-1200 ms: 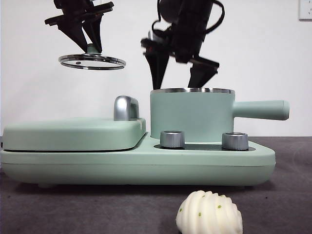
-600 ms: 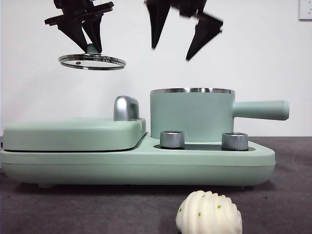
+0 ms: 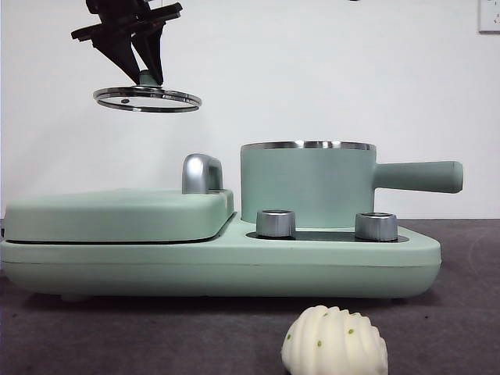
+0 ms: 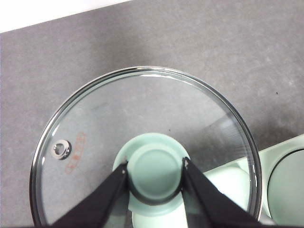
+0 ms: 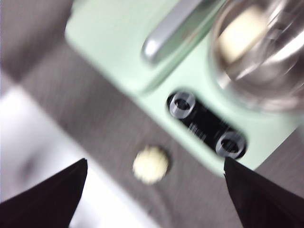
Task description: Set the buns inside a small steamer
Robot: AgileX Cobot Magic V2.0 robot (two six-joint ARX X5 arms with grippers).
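I've got the right gripper [image 5: 154, 190] high, jaws spread, ridged bun [image 5: 150, 164] on the worktop right below; left gripper [image 4: 155, 172] pinching the lid [image 3: 147, 99] aside, steamer [image 3: 306, 186] open

From my remote feed I see a plain white wall [image 3: 328, 70] filling the whole backdrop, evenly lit with no hard shadows on it. High at the wall's right side sits part of a pale wall plate [image 3: 490, 16], cut off by the frame. The tabletop [image 3: 141, 336] is covered in a dark grey, slightly mottled surface that meets the wall in a straight line. In the left wrist view the same grey covering ends against a white strip at its far edge.
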